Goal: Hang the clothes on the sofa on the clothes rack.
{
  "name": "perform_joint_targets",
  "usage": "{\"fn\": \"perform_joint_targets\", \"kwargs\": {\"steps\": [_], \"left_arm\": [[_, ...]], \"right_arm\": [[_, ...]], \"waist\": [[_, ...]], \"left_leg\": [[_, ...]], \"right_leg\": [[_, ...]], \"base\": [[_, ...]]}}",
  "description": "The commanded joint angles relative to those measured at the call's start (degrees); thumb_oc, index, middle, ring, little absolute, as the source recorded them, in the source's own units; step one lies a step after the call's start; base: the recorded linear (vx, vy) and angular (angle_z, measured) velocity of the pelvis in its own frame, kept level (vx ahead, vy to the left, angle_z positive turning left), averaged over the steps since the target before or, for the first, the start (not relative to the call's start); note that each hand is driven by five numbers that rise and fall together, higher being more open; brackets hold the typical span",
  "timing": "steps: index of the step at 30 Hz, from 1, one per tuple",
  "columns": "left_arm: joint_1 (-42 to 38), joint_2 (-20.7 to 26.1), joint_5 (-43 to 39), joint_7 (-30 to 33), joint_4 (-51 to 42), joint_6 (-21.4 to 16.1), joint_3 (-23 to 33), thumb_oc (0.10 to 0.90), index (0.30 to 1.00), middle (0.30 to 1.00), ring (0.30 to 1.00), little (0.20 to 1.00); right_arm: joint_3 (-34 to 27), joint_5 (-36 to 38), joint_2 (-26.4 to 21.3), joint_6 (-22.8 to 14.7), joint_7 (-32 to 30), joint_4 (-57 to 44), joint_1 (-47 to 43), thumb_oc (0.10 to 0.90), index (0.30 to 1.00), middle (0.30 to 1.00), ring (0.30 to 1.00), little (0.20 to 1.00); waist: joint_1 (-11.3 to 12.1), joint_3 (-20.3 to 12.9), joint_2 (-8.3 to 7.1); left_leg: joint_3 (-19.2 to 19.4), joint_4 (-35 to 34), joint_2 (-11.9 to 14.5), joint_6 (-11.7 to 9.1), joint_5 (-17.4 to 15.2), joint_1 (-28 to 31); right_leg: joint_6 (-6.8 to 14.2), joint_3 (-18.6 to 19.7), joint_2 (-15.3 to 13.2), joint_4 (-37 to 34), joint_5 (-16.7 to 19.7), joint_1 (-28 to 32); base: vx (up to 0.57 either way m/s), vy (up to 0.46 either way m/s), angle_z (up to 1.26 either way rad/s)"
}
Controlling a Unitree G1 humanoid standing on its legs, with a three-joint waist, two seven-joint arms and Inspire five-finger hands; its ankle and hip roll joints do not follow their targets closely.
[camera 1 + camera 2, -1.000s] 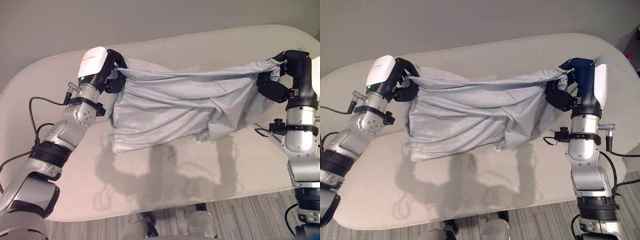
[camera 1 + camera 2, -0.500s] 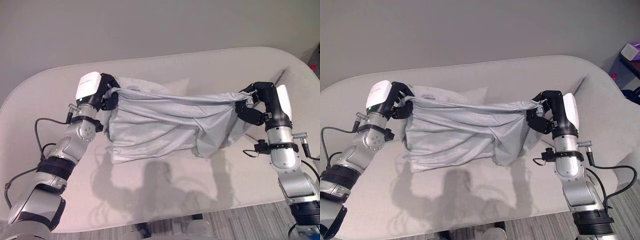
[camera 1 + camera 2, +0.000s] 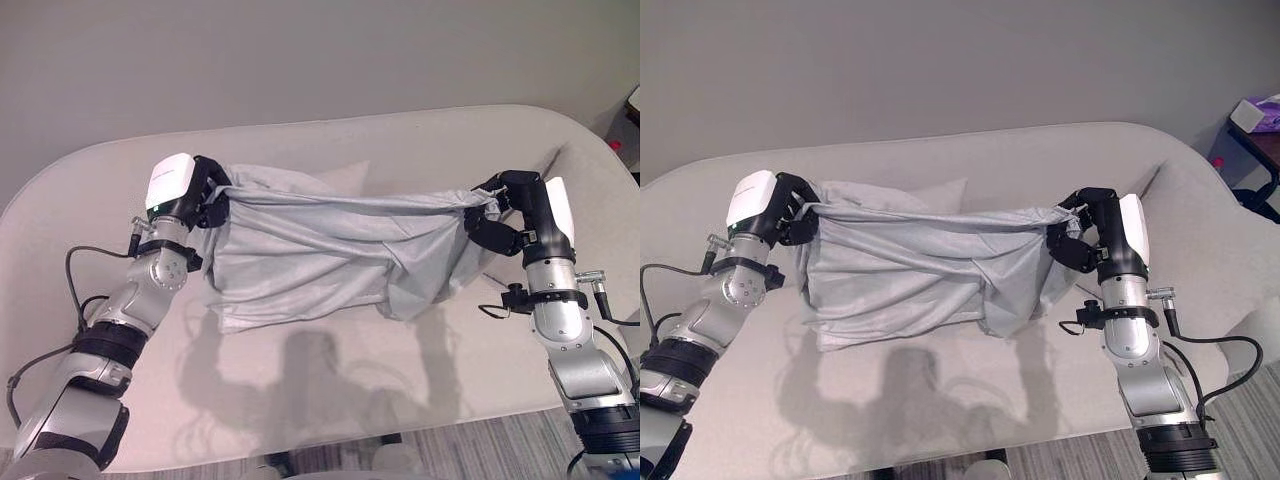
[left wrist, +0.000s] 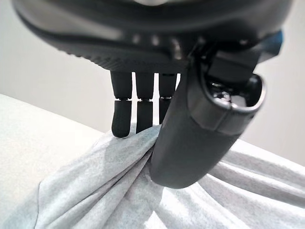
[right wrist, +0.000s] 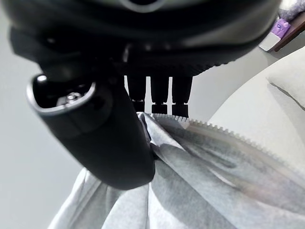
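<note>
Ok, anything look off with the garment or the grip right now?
Nothing stands out. The grey garment hangs bunched between the left robot hand and right robot hand, both pinching its top edge above the sofa.

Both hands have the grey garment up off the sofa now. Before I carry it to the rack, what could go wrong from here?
1. The left hand and right hand each pinch only a bunched corner of the grey garment; it might slip from either pinch.
2. Its lower edge sags close to the sofa seat and could drag.
3. The top edge looks taut, so spreading the hands further may pull a corner free.
</note>
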Motion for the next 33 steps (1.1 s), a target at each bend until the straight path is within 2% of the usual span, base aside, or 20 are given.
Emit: {"fn": "perform_joint_targets", "kwargs": {"steps": [1, 3, 6, 11, 13, 20, 33], "left_arm": [[-4.4, 1.77, -0.81, 5.47, -3.77, -3.26, 9.64, 0.4, 0.3, 0.3, 0.3, 0.3], [-4.41, 3.13, -0.65, 6.89, -6.51, -3.47, 11.38, 0.4, 0.3, 0.3, 0.3, 0.3], [-5.97, 7.64, -0.54, 11.3, -12.39, -3.62, 16.33, 0.4, 0.3, 0.3, 0.3, 0.3], [-4.68, 13.22, -0.49, 15.25, -16.32, -3.47, 23.19, 0.4, 0.3, 0.3, 0.3, 0.3], [-2.03, 17.63, -0.97, 16.47, -17.29, -3.51, 27.44, 0.4, 0.3, 0.3, 0.3, 0.3], [-1.5, 21.06, -2.2, 15.79, -16.98, -4.18, 27.9, 0.4, 0.3, 0.3, 0.3, 0.3], [-2.65, 18.95, 2.21, 10.85, -11.78, -4.22, 20.12, 0.4, 0.3, 0.3, 0.3, 0.3]], "right_arm": [[-5.9, 1.01, -2.94, -3.9, -3.96, -4.6, -5.73, 0.4, 0.3, 0.3, 0.3, 0.3], [-5.92, 0.96, -4.79, -3.94, -4.11, -4.41, -7.65, 0.4, 0.3, 0.3, 0.3, 0.3], [-5.2, 1.71, -8.31, -4.25, -4.47, -3.85, -12.91, 0.4, 0.3, 0.3, 0.3, 0.3], [-6.01, 2.3, -9.52, -4.66, -4.44, -4.21, -14.47, 0.4, 0.3, 0.3, 0.3, 0.3], [-6.46, 2.29, -9.43, -5.09, -4.39, -4.63, -14.43, 0.4, 0.3, 0.3, 0.3, 0.3], [-5.73, 2.81, -9.97, -5.38, -4.54, -3.89, -15.83, 0.4, 0.3, 0.3, 0.3, 0.3], [-2.01, 3.15, -8.63, -5.57, -1.02, -3.42, -15.67, 0.4, 0.3, 0.3, 0.3, 0.3]], "waist": [[1.91, -5.69, -0.05], [2.42, -6.07, 0.2], [3.96, -6.92, 0.44], [5.67, -7.71, 0.85], [6.59, -8.11, 1.28], [7.23, -8.51, 1.44], [6.85, -8.18, 1.16]], "left_leg": [[-3.01, 0.29, 3.41, -3.23, -11.8, 7.77], [-3.26, 0.29, 3.6, -3.41, -11.68, 7.95], [-4.13, 0.29, 4.2, -3.94, -10.95, 7.97], [-4.73, 0.29, 4.97, -4.52, -10.12, 7.79], [-5.17, 0.29, 5.22, -4.87, -9.69, 7.66], [-5.6, 0.29, 5.3, -5.19, -9.38, 7.39], [-5.28, 0.29, 5.38, -5.11, -9.59, 7.93]], "right_leg": [[-1.47, -1.24, 1.82, 0.29, 0.21, -1.49], [-1.64, -1.69, 1.97, 0.29, -0.06, -0.92], [-2.17, -2.67, 2.66, 0.29, -0.74, -0.01], [-2.44, -4.02, 3.2, 0.29, -1.35, 0.83], [-2.53, -5.0, 3.31, 0.29, -1.51, 1.46], [-2.45, -6.18, 3.29, 0.29, -1.49, 1.78], [-2.29, -6.47, 2.95, 0.29, -1.22, 2.08]], "base": [[-0.02, -0.051, 0.02], [-0.03, -0.052, 0.05], [-0.04, -0.077, 0.17], [-0.02, -0.046, 0.16], [-0.01, -0.026, 0.11], [-0.02, 0.003, 0.16], [-0.01, 0.008, 0.05]]}}
